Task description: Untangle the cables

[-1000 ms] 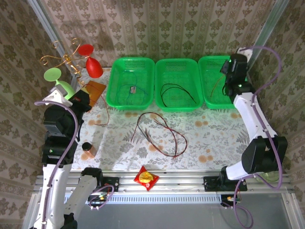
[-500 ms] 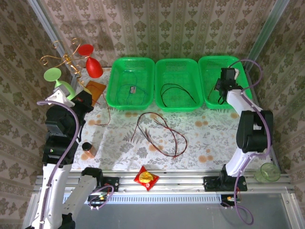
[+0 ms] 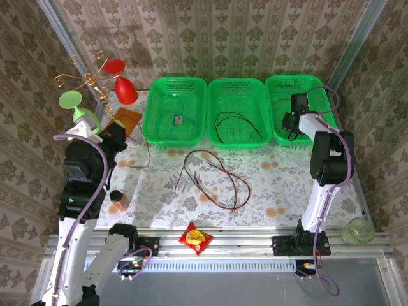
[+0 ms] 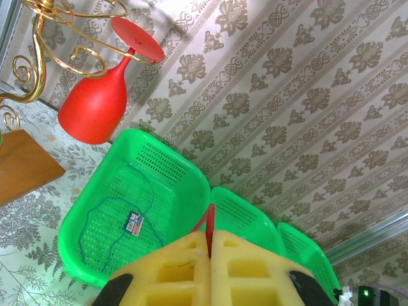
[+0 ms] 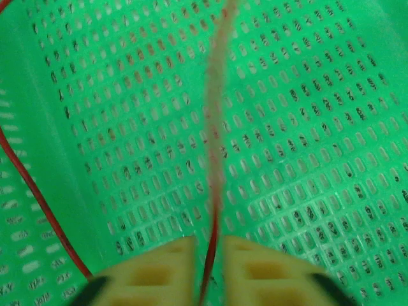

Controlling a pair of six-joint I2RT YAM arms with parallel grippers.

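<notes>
My left gripper (image 4: 210,237) is shut on a red cable (image 4: 210,220) that sticks out past its yellow fingertips; from above it hovers at the table's left (image 3: 118,132). My right gripper (image 3: 292,124) is down in the right green basket (image 3: 280,86). Its jaws (image 5: 209,245) stand slightly apart, open, with a red cable (image 5: 215,159) running loose between them. A red and a black cable (image 3: 210,178) lie looped together on the tablecloth. The left basket (image 3: 153,89) holds a blue cable (image 3: 175,118) and the middle basket (image 3: 220,86) a black cable (image 3: 236,124).
At the back left stand a gold rack (image 3: 80,76), a red wine glass (image 3: 125,91), a green glass (image 3: 80,109) and a wooden board (image 3: 127,118). A copper cup (image 3: 118,199) and a snack packet (image 3: 196,238) sit near the front; a glass cup (image 3: 357,231) is front right.
My right arm has folded down into the right basket and its jaws have parted around the red cable. The left arm has drifted slightly, still gripping.
</notes>
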